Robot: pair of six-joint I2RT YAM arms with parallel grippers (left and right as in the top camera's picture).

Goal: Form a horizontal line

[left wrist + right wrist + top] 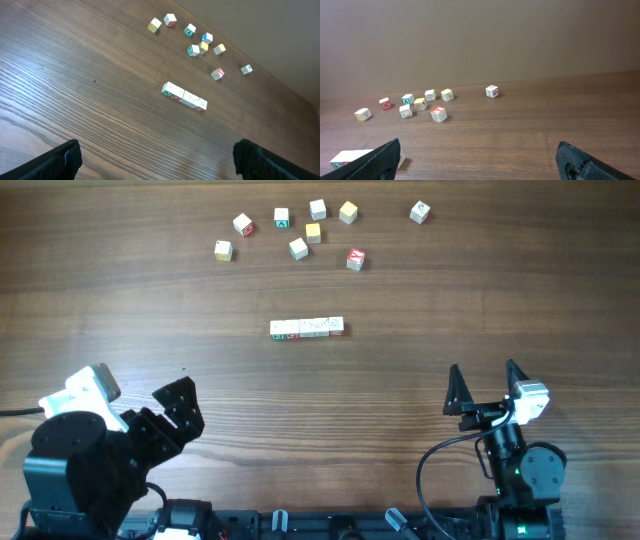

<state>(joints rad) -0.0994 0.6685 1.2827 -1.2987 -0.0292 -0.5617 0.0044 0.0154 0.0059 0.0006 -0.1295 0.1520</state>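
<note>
Row: we see the row of cubes [307, 328] lying left to right, mid-way across the table [430, 300].
Loose cubes: we find the scattered cubes [298, 248] behind the row, well apart from it.
Outlier: the lone cube [420, 213] sits furthest right.
Grippers: the left gripper [177, 393] and the right gripper [483, 370] flank the near side.

Left black two-finger gripper [173, 393] is sitting by the counter's near-left corner, jaws spread wide and gripping nothing, angling toward the far edge. Right black two-finger gripper [483, 370] is sitting by the near-right corner, jaws wide apart and empty, pointing at the far edge. Left black arm [65, 465] and right black arm [525, 470] are raised along the near edge.
</note>
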